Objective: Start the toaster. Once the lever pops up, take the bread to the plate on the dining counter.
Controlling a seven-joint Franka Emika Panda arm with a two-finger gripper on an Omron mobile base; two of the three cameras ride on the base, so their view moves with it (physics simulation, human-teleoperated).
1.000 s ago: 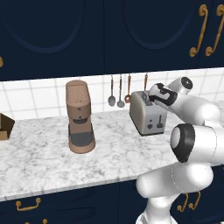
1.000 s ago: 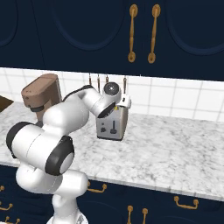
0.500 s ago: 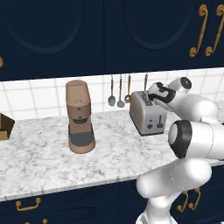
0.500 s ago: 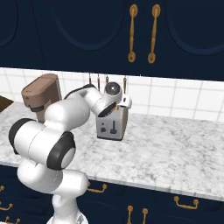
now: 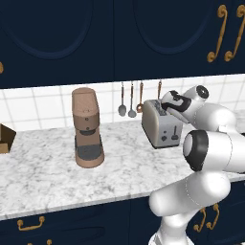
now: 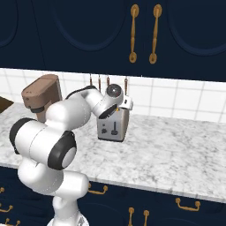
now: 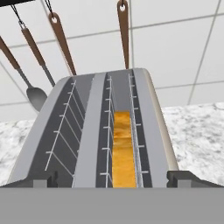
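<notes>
The silver toaster [image 5: 158, 125] [image 6: 113, 127] stands on the marbled counter by the tiled wall. Its narrow end face carries the dark lever [image 6: 114, 127] beside small knobs. In the hand view I look down on the toaster [image 7: 89, 131] with its two slots. The bread [image 7: 123, 148], golden yellow, sits down in the right slot. My gripper [image 5: 167, 108] [image 6: 109, 113] [image 7: 113, 180] hovers just above the toaster's near end, open, its fingertips [image 7: 43, 179] spread about as wide as the toaster, with nothing held. The plate and the dining counter are out of view.
A tall brown coffee machine [image 5: 87, 128] [image 6: 40, 95] stands left of the toaster. Several utensils [image 5: 131, 101] [image 7: 57, 35] hang on the wall behind it. A wooden box [image 5: 5, 139] sits at the far left. Navy upper cabinets hang above.
The hand has sunk very slightly over the toaster and the elbow has shifted a little. The jaws have stayed wide apart.
</notes>
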